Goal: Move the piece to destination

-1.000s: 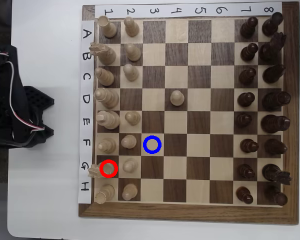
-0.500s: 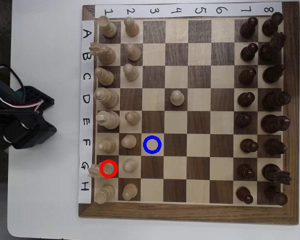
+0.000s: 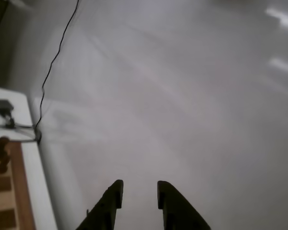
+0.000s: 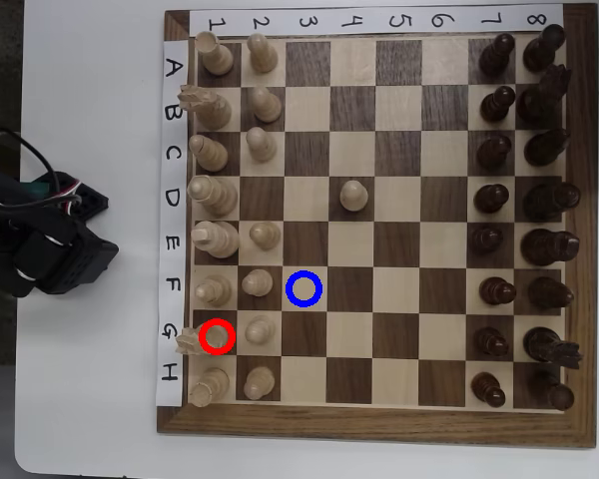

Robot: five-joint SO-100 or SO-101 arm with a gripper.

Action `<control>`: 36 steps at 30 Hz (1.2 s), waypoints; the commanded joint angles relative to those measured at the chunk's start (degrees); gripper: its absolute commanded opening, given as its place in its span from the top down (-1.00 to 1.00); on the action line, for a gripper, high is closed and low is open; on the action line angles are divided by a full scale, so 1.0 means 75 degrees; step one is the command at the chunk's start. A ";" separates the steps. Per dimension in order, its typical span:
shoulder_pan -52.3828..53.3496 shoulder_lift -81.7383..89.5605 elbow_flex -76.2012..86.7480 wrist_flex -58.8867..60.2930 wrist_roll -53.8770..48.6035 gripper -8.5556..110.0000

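The piece, a pale cream knight (image 4: 192, 339), stands at the board's left edge on the dark square marked with a red ring (image 4: 217, 336). The destination, a light square with a blue ring (image 4: 303, 288), lies up and to the right of it and has nothing on it. My arm (image 4: 45, 244) sits on the white table left of the chessboard (image 4: 379, 424), apart from every piece. In the wrist view my gripper (image 3: 139, 189) is open with nothing between its dark fingers, and it faces away over the floor.
A second pale knight (image 4: 198, 100) stands higher in the left column. Pale pieces fill the two left columns, and a lone pale pawn (image 4: 352, 195) stands mid-board. Dark pieces (image 4: 524, 200) fill the right columns. A black cable (image 3: 53, 67) hangs off the table edge.
My arm has swung beside the board, its dark body shifting a little to the right and down. No chess piece has moved.
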 commanded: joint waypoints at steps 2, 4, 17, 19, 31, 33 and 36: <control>-0.0152 -0.0738 -0.0434 0.1359 -0.0305 0.69; -0.0270 -0.1160 -0.0855 0.1945 -0.0469 0.65; -0.0703 -0.1301 0.0609 0.1969 -0.1359 0.27; -0.0844 -0.1418 0.0703 0.1980 -0.1523 0.29; -0.1535 -0.1828 0.1219 0.1969 0.0727 0.27; -0.1547 -0.1910 0.1207 0.1969 0.1430 0.28; -0.1523 -0.2027 0.1219 0.1957 0.2109 0.27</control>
